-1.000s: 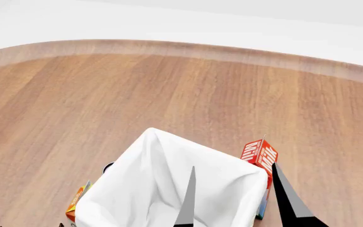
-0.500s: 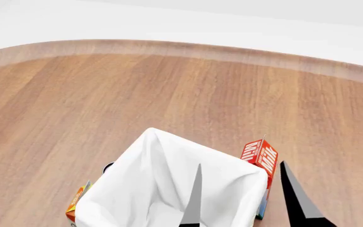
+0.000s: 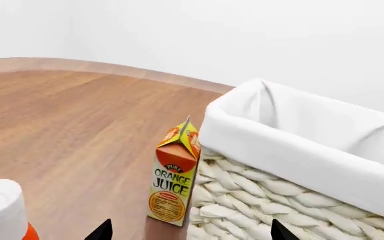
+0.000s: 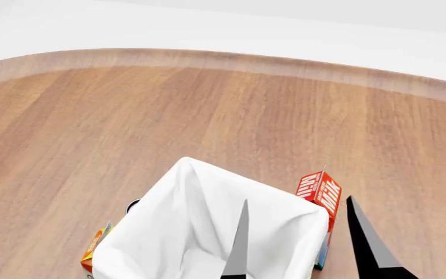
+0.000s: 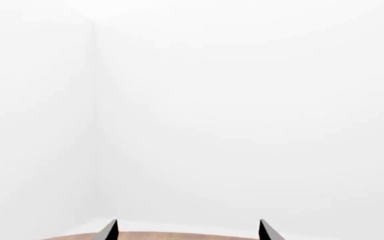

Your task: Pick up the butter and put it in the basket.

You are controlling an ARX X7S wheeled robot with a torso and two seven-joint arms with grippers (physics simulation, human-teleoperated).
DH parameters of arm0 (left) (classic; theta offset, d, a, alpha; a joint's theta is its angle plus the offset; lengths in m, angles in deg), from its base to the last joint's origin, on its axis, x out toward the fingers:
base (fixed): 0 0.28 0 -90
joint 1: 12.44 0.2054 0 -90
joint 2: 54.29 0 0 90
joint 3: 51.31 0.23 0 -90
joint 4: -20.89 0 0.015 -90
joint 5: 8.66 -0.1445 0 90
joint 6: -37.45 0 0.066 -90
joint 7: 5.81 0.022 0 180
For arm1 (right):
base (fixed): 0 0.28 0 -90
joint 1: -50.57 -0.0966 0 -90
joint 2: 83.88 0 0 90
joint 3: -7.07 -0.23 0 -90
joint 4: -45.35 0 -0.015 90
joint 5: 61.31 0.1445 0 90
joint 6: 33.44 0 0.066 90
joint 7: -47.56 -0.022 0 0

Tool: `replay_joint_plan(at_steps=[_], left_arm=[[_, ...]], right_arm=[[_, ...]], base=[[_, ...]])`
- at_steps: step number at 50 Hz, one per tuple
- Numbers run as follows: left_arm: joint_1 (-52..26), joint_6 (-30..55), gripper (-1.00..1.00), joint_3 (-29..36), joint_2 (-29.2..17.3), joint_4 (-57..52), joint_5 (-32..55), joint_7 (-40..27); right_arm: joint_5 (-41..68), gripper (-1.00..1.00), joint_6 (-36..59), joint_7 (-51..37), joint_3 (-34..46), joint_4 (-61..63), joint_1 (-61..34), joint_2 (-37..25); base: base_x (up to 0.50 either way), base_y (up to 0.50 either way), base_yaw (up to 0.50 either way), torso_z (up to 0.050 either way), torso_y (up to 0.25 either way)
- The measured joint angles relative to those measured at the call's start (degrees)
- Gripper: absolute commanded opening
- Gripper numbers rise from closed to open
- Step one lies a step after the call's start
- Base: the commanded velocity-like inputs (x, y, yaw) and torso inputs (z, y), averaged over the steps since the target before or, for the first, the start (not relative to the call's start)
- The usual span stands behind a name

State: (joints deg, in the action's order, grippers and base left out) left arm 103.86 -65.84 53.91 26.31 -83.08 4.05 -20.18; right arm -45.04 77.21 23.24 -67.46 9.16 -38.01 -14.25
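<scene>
The basket [image 4: 207,226], white woven with a white cloth liner, is at the bottom middle of the head view. It also shows in the left wrist view [image 3: 292,150]. The butter is not in view in any frame. My right gripper [image 4: 296,201] is open and empty, one finger over the basket's inside, the other outside its right side near the milk carton. In the right wrist view the right gripper [image 5: 188,226] faces a white wall. My left gripper [image 3: 188,229] is open and empty, low beside the basket's woven wall and the orange juice carton [image 3: 173,175].
A red-and-white milk carton [image 4: 320,190] stands at the basket's right corner. The orange juice carton [image 4: 93,245] stands at its left. A white-topped orange thing [image 3: 2,212] is near the left gripper. A small dark thing [image 4: 133,204] lies by the basket. The wooden table's [image 4: 207,116] far edge curves.
My right gripper's fingers have shifted a little to the right and spread slightly wider. The basket and cartons have not moved.
</scene>
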Motion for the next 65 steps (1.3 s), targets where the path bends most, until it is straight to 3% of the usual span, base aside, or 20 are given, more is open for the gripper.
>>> replay_joint_plan(at_steps=[29,65], left_arm=[[-6.3,4.3,1.00,5.5,3.8,7.9,-3.6,-6.3],[-8.9,9.4,1.00,11.1,3.4,16.1,-3.2,-11.3]], right_arm=[[1.8,1.00,0.0,-0.9,-0.3,0.2,-0.4,-1.3],[2.8,1.00,0.3,-2.4,0.4,1.0,-1.0,-2.6]], base=[[0.00,0.00,0.00,0.000,0.000],[0.00,0.00,0.00,0.000,0.000]])
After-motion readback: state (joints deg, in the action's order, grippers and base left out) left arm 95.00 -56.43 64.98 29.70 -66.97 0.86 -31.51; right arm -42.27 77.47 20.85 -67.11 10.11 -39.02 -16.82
